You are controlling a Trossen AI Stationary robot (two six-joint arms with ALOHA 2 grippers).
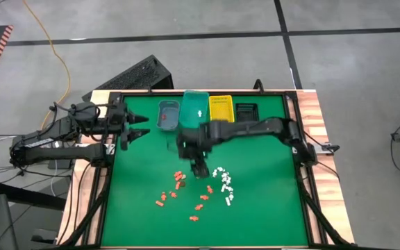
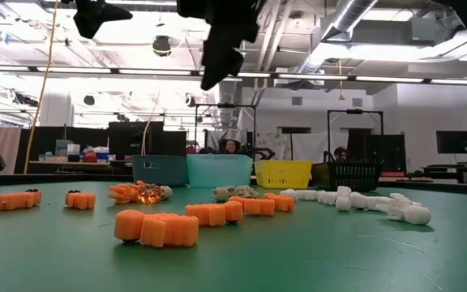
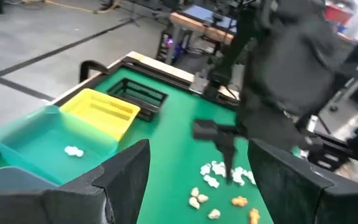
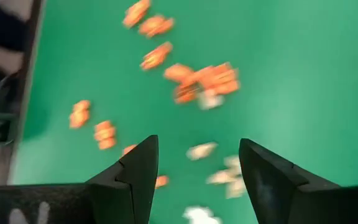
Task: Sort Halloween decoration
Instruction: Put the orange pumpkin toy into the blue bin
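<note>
The Halloween decoration pieces lie loose on the green mat: orange-red ones (image 1: 179, 196), white ones (image 1: 225, 185) and a few tan ones (image 1: 180, 183). In the low view they are the orange (image 2: 156, 227) and white (image 2: 363, 199) pieces. My right gripper (image 1: 200, 171) hangs open above the heap, pointing down; its wrist view shows the open fingers (image 4: 197, 144) over scattered pieces (image 4: 204, 81) with nothing between them. My left gripper (image 1: 142, 132) waits open in the air near the mat's left edge, beside the blue bin (image 1: 168, 115).
Four bins stand in a row at the mat's far edge: blue, teal (image 1: 194, 107), yellow (image 1: 221, 107), black (image 1: 246, 110). One white piece lies in the teal bin (image 3: 73, 151), a reddish one in the blue bin. Raised frame rails border the mat (image 1: 269, 208).
</note>
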